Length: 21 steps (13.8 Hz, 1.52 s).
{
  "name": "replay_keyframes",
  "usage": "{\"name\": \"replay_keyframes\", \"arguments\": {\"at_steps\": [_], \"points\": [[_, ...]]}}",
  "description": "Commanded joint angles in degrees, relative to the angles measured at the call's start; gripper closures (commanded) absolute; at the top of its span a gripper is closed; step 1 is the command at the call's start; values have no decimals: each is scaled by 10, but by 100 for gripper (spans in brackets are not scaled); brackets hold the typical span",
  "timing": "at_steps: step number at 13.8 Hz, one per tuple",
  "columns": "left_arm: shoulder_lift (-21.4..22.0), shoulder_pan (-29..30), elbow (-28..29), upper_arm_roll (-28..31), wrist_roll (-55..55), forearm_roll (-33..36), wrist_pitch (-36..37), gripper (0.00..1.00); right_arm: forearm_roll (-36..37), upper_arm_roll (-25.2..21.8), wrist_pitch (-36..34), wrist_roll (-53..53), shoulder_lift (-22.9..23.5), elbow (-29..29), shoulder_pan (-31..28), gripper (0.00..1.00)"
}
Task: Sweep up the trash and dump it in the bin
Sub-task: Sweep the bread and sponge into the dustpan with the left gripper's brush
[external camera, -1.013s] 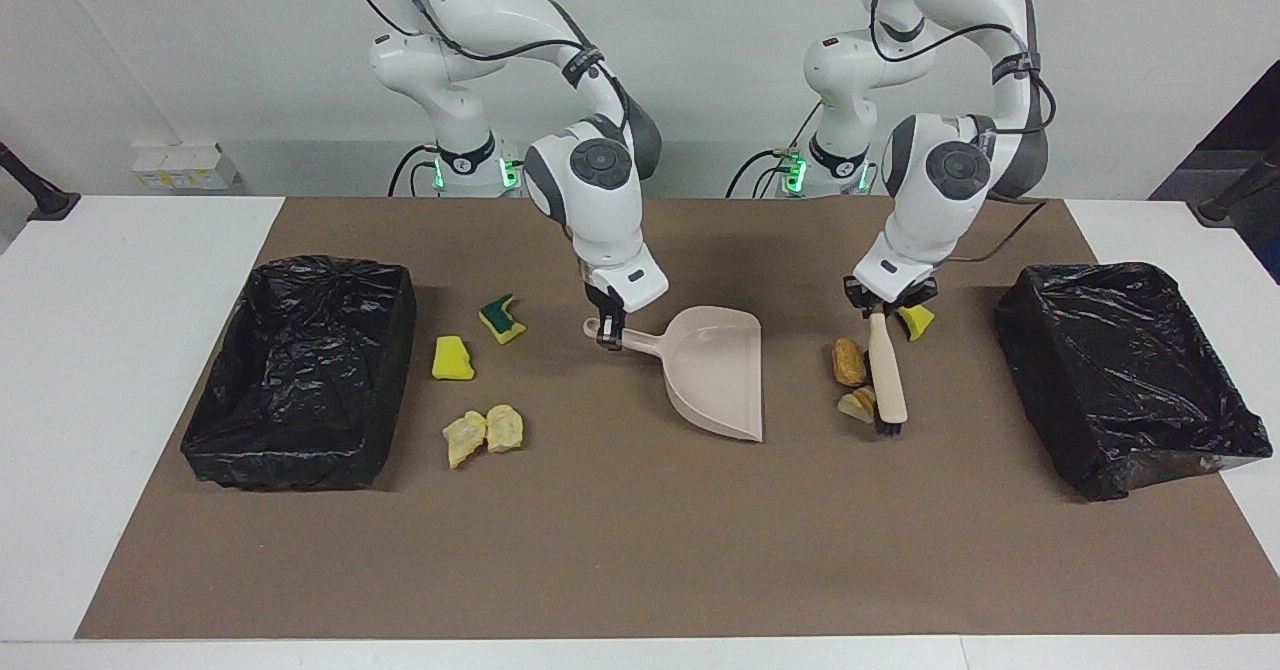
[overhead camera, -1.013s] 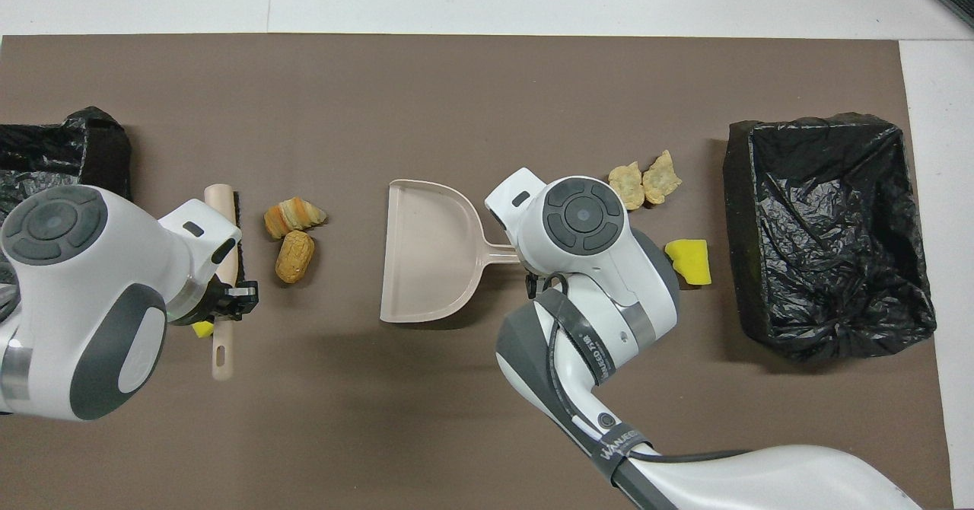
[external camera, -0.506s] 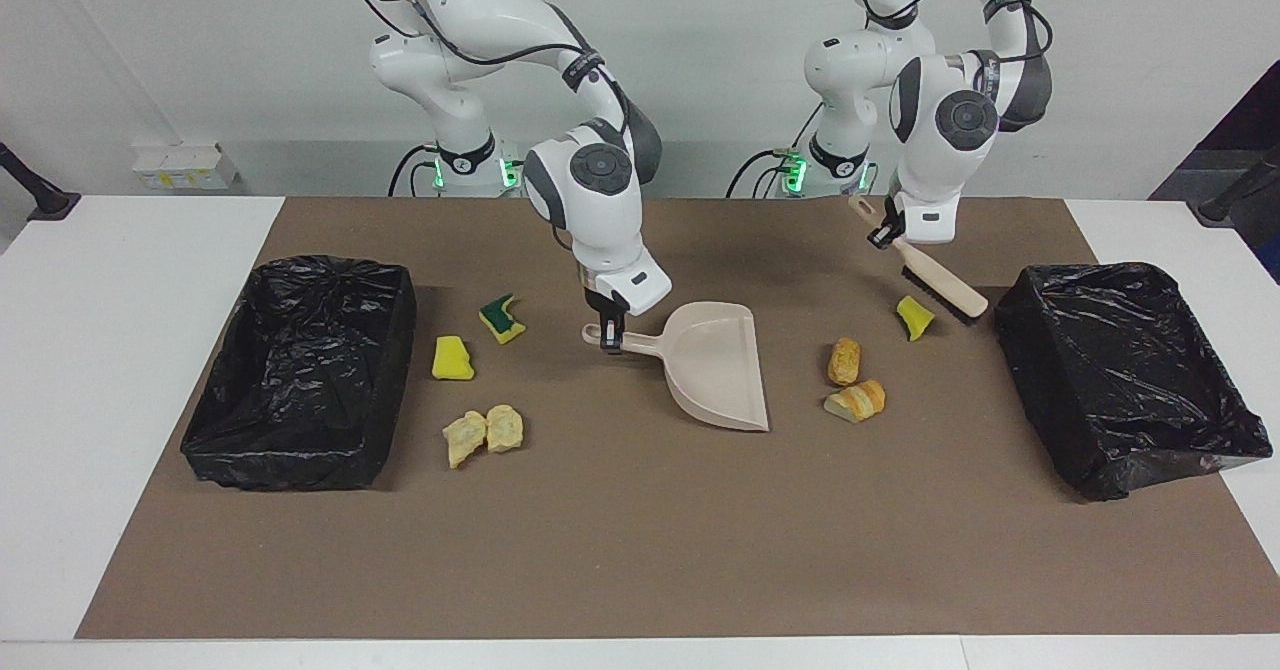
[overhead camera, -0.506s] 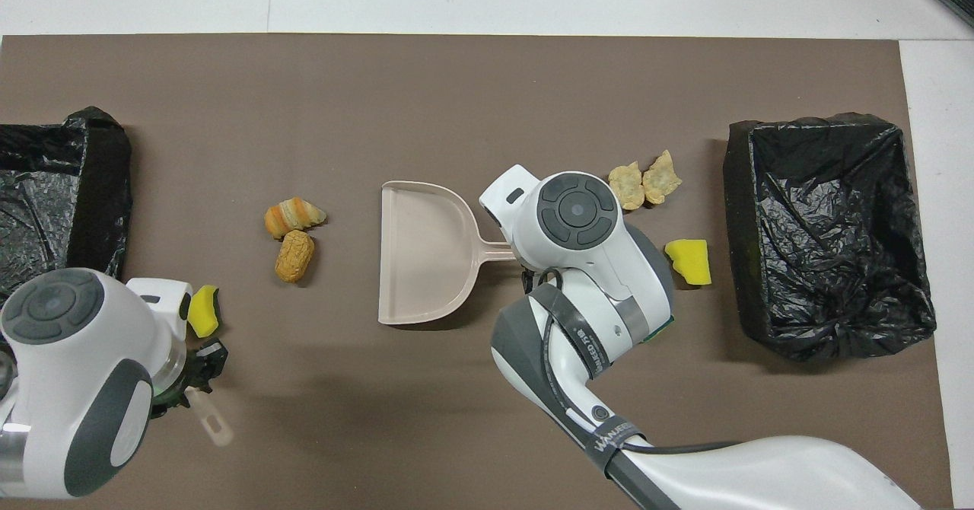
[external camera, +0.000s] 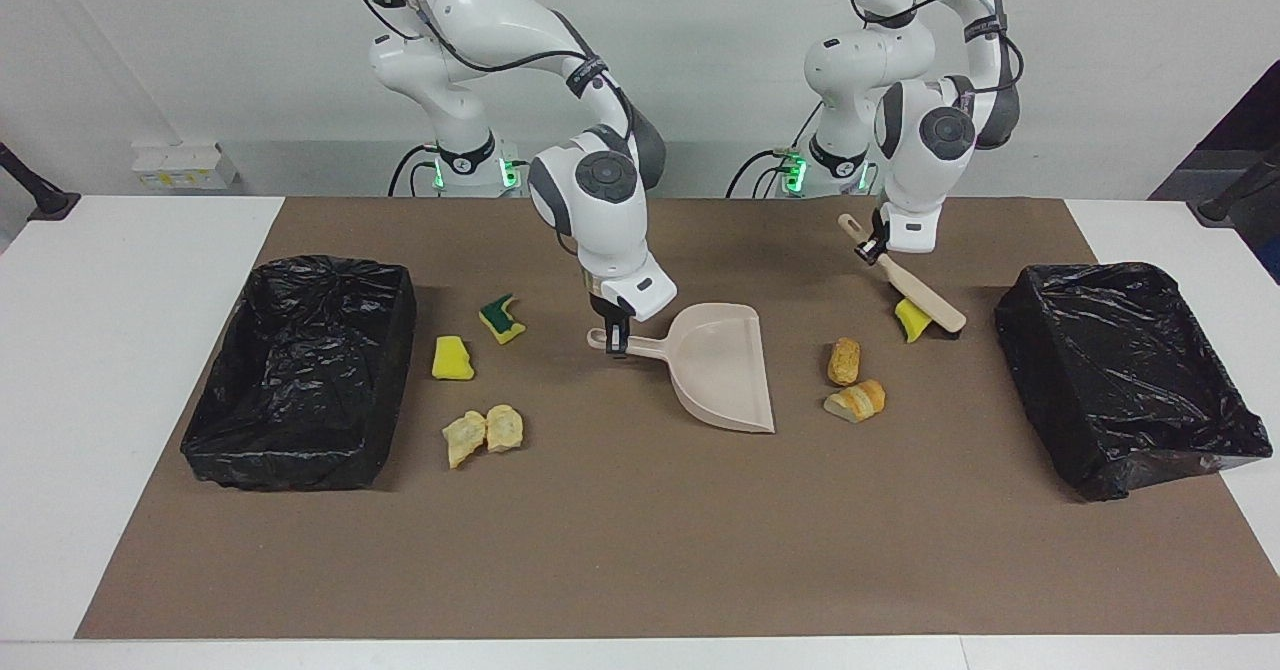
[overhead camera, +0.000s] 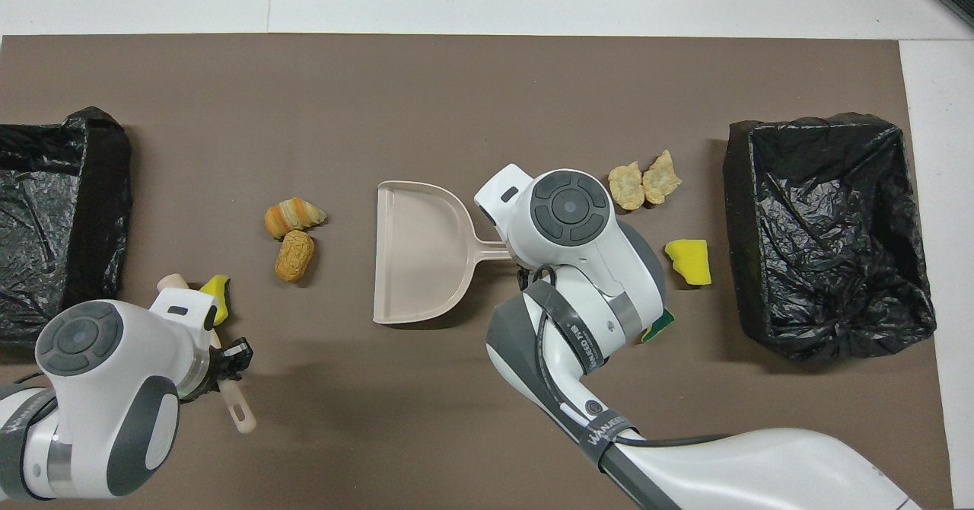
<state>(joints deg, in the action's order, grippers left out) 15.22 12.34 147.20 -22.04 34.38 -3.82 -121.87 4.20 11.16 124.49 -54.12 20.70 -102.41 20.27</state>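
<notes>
Currently the left gripper [external camera: 877, 247] is clamped on the handle of a beige plastic hand brush [external camera: 912, 288] with dark bristles, held tilted so its head reaches down to a yellow sponge wedge [external camera: 909, 320] at the left arm's end of the brown mat [external camera: 640, 550]; whether the bristles touch that wedge cannot be told. The right gripper [external camera: 616, 340] is pinched on the handle of a beige plastic dustpan [external camera: 725, 365], which sits on the mat near the middle with its mouth turned toward the left arm's end. Between the dustpan and the wedge lie two tan bread-like chunks [external camera: 850, 380], side by side and a little farther from the robots than the wedge. Toward the right arm's end lie a green-topped yellow sponge bit [external camera: 502, 318], a plain yellow sponge bit [external camera: 453, 359] and two pale crumbly chunks [external camera: 484, 433] touching each other, the last pair farthest from the robots. A black-lined bin [external camera: 300, 375] stands at the right arm's end of the mat and another black-lined bin [external camera: 1130, 375] at the left arm's end.
</notes>
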Motion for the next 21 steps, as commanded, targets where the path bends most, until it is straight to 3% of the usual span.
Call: {"name": "replay_keyframes", "arguments": {"at_steps": [1, 7, 10, 15, 19, 21], "points": [[-61, 4, -69, 3, -113, -17, -1, 100, 7, 3, 2, -5, 12, 11, 1, 100], [-147, -1, -157, 2, -282, -65, -15, 100, 7, 3, 2, -2, 12, 12, 2, 100], [-149, -26, -160, 0, -359, -109, -16, 100, 7, 3, 3, 2, 12, 11, 2, 100], [-141, -144, -159, 2, -351, -178, -31, 100, 5, 3, 3, 6, 12, 11, 3, 100], [-137, -157, -199, -1, -307, -177, -11, 100, 3, 3, 3, 6, 12, 12, 2, 100], [-136, -147, -210, 3, -304, -143, 0, 100, 0, 3, 7, 6, 12, 15, 1, 100]]}}
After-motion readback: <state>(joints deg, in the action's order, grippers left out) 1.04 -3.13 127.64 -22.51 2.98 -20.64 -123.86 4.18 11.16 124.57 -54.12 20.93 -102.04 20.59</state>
